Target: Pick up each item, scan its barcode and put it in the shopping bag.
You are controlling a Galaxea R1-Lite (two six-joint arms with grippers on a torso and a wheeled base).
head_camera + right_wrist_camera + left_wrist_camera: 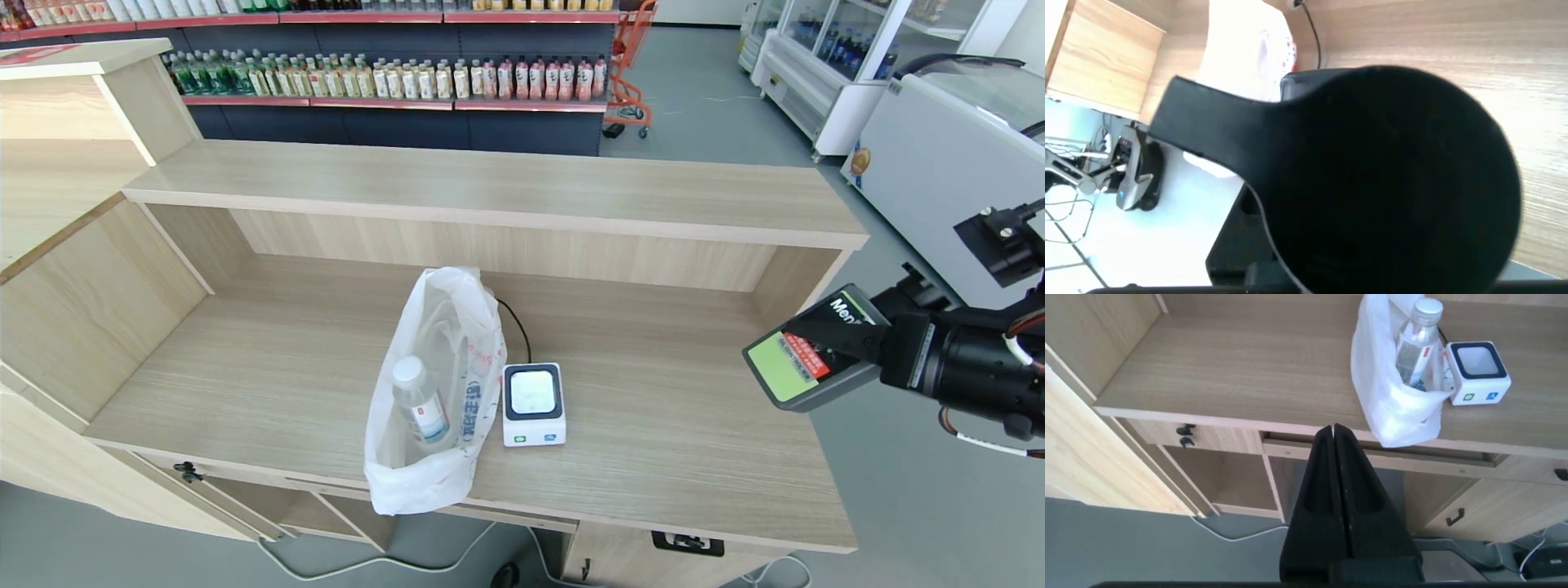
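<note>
Right gripper: past the right end of the counter, pinching a dark boxy item.
Left gripper: in front of the counter, fingers pressed together.
Hidden: the item's rear end.

Pale wooden counter — drink shelves behind, grey floor, chest freezers alongside.

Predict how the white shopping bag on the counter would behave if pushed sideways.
Probably floppy: the shopping bag is thin film, creased and slumped. The bottle standing inside likely anchors it, so a push may crumple the bag's side before the bag slides. A harder push could tip the bottle toward the scanner close beside it.
</note>
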